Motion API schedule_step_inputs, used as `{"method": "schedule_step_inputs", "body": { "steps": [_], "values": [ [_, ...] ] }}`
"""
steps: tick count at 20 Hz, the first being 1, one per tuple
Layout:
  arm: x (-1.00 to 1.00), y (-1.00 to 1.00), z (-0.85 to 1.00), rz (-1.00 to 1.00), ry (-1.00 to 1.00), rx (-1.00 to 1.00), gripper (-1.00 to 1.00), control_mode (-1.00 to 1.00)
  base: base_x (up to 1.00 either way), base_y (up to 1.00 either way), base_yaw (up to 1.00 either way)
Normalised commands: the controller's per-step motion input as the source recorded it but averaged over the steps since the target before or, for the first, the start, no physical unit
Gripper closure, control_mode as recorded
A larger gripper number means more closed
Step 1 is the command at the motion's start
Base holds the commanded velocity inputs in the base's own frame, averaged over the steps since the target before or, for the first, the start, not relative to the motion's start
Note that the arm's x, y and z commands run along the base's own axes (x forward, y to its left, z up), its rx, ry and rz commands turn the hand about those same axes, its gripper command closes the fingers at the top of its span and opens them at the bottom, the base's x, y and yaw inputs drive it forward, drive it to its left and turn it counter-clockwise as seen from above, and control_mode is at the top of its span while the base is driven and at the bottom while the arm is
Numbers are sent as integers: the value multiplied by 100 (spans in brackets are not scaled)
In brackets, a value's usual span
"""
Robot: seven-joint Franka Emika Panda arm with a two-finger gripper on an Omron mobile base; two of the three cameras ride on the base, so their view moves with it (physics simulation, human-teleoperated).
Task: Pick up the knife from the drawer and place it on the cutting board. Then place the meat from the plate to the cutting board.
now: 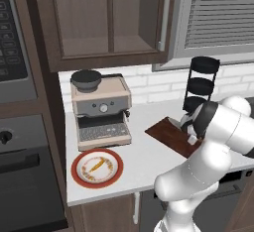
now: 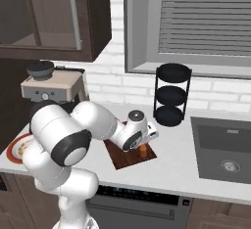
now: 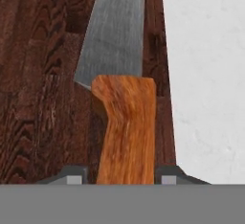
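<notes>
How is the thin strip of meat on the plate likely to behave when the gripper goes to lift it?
The meat looks thin and flat, so it will probably flex and leave little edge to pinch. It lies on the smooth plate and may slide when nudged. It looks light and unlikely to roll.

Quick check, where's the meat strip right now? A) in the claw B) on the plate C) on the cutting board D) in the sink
B: the small orange meat lies on the red-rimmed plate, left of the cutting board.
</notes>
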Motion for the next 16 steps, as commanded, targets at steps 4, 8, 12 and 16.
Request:
{"method": "schedule_step_inputs", "body": {
  "steps": [4, 8, 12, 16],
  "values": [
    [-1, 0, 2, 0, 0, 0, -100, -100, 0, 0, 0],
    [-15, 0, 33, 0, 0, 0, -100, -100, 0, 0, 0],
    [-34, 12, 69, 0, -1, 0, -100, -100, 0, 0, 0],
    [-39, 29, 82, 0, 0, 0, -100, -100, 0, 0, 0]
  ]
}}
